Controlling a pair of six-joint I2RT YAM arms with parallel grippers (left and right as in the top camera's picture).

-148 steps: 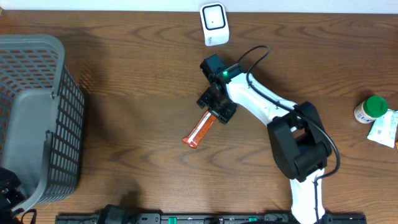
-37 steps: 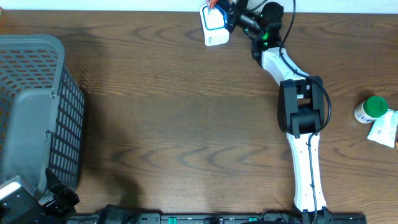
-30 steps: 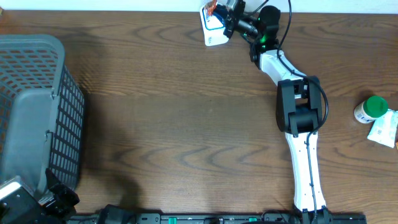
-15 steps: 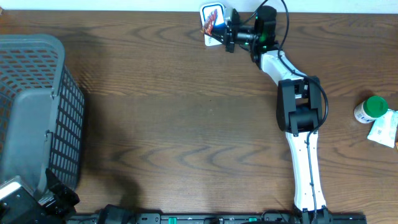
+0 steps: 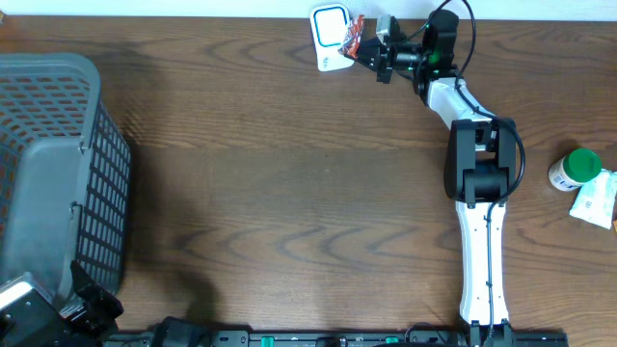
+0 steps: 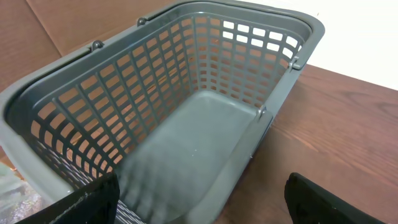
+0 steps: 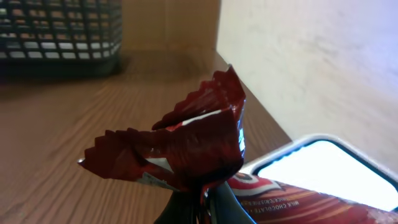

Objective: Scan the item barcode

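A dark brown table (image 5: 289, 173) with strong wavy wood grain fills nearly all of the overhead frame. A narrow strip of white wall (image 5: 174, 6) runs along its top edge. In the right wrist view that wall is off-white, faintly mottled and brightly lit, at the upper right. A brown cardboard panel (image 6: 81, 22) with creases stands in the upper left of the left wrist view. The light is even and the shadows are soft.

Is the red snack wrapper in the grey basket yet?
No, the red wrapper is pinched in the right gripper beside the white scanner, far from the grey basket.
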